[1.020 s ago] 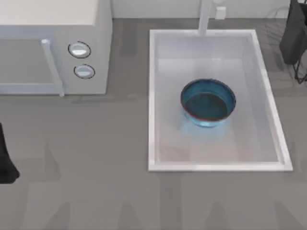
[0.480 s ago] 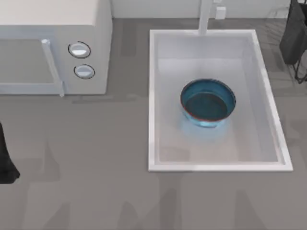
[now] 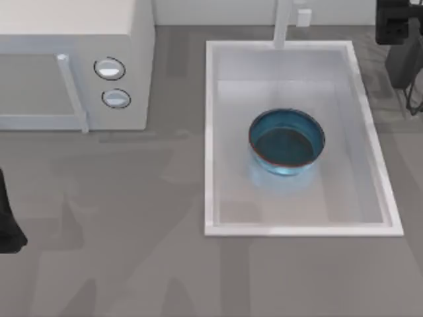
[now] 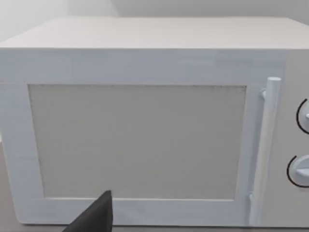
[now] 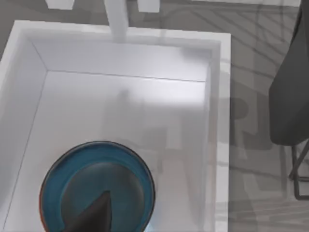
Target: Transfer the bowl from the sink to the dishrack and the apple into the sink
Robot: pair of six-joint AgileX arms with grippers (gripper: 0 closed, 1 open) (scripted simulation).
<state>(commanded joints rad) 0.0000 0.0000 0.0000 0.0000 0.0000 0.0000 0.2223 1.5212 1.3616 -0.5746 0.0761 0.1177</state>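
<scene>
While the blue bowl [image 3: 287, 142] sits upright inside the white sink [image 3: 210, 132], roughly mid-basin and a bit toward the faucet post [image 3: 283, 23] end, nothing is touching it. From the right wrist view the bowl [image 5: 96, 186] shows its dark inside and blue wall, resting on the basin floor, with the sink [image 5: 219, 121] rim beside it and the faucet post [image 5: 116, 17] at the far wall. Right pincer [image 3: 395, 20] is a dark shape at the top view's upper right corner, past the sink's right rim and well apart from the bowl; whether it is released or clenched, cannot tell. One dark fingertip [image 5: 94, 212] of it pokes into the right wrist view over the bowl. Left arm [image 3: 8, 218] is parked at the top view's left edge, over the grey worktop [image 3: 132, 231]; the left pincer's state, cannot tell, only a dark fingertip [image 4: 94, 215] shows in the left wrist view, facing the white microwave [image 4: 145, 135] door. Microwave [image 3: 73, 59] stands at the worktop's upper left, two round knobs [image 3: 110, 69] on its right side, handle [image 3: 73, 92] just beside them, well apart from the sink.
</scene>
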